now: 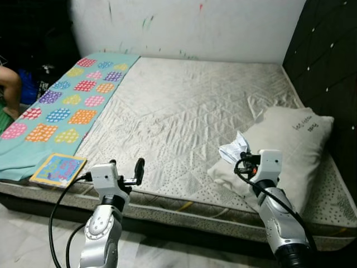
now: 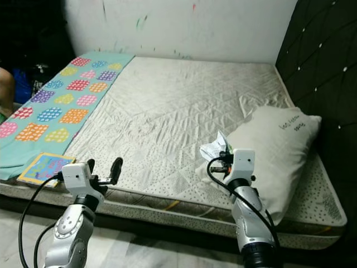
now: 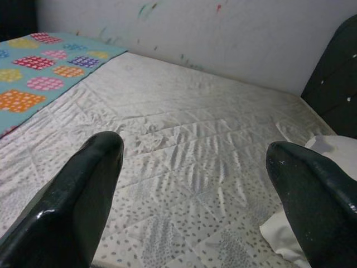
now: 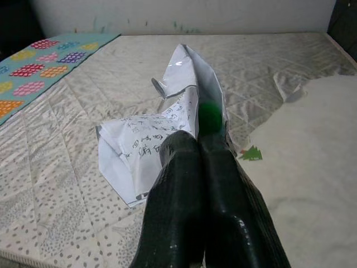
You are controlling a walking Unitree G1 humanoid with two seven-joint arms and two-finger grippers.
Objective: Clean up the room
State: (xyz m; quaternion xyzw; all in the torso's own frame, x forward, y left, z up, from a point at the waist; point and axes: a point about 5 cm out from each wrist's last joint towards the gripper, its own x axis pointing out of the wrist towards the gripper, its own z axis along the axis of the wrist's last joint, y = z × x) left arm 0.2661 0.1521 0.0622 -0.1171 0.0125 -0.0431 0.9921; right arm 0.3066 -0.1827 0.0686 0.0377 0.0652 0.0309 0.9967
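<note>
Two jaws clamp printed paper; print legible wrist-side.

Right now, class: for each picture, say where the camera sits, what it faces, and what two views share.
Left eye and right eye: on the head, looking down at the bed; both arms show.
Left wrist: looks across the bed between the open left tool.
Right wrist: looks along the right tool, shut on a paper.
Shared: the patterned blanket and pillow.

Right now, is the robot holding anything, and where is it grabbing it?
Yes. The right gripper is shut on a crumpled sheet of paper with printed writing, pinching it at its near edge. The left gripper is open and holds nothing.
</note>
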